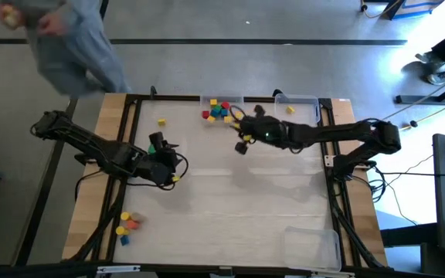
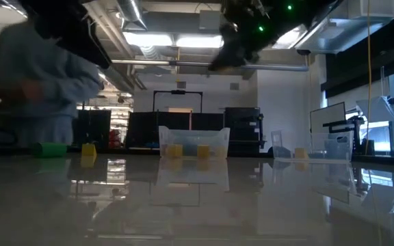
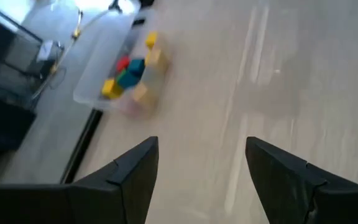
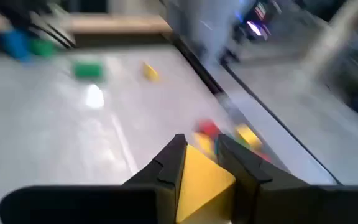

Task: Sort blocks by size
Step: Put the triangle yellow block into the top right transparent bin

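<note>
Yellow shows between the right gripper's (image 4: pixel 199 163) fingers, pinched on a yellow block (image 4: pixel 202 180) near the table's (image 1: pixel 230 201) far edge, just beside a clear tray (image 1: pixel 221 102) holding mixed blocks (image 1: pixel 218 110). Left gripper (image 3: pixel 199 163) hovers near the left edge, fingers spread wide, holding nothing.

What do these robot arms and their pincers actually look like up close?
Both arms are dark, nearly black, built of jointed tube-like segments. The left gripper ends in two flat, wedge-shaped dark fingers; the right gripper has the same dark tapered pair. Small green lights glow on the body of the right arm, and thin dark cables loop beside the left gripper.
</note>
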Available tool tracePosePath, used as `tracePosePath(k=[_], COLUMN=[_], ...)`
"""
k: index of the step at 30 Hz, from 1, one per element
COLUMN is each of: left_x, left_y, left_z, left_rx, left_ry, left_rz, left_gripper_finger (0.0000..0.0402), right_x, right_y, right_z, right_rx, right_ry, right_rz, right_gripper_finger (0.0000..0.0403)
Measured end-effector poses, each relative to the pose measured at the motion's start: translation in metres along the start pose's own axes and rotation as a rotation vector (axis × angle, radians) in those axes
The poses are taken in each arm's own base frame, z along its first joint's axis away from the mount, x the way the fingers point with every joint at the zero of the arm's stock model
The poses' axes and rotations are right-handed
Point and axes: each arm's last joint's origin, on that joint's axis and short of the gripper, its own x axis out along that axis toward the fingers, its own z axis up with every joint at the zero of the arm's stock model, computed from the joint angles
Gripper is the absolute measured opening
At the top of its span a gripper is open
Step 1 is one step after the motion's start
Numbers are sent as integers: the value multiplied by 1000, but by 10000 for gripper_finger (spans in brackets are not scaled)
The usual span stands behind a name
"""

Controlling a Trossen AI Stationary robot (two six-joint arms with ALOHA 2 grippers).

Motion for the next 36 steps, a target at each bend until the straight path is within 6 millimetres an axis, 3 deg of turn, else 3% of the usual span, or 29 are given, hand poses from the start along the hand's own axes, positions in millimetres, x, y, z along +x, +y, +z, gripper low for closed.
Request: tracePosePath(k=[12,19,26,36], left_x=[10,12,12,13], left_y=[-5,-8,-8,-7], left_z=[-18,-20,-19,-19], left_rx=[-10,-7,-28,-27], left_ry=[43,33,23,25], left_rz=[14,11,8,14], left_gripper_finger=[230,230,230,230], right_x=[-4,-12,-22,-31], right_y=[-102,-162,-199,-211], right_z=[-38,-63,-94,-124], right_rx=[125,274,423,508], right_ry=[383,523,609,681], right_rz=[-323,-495,-530,-558], right_gripper_finger=[76,91,81,229])
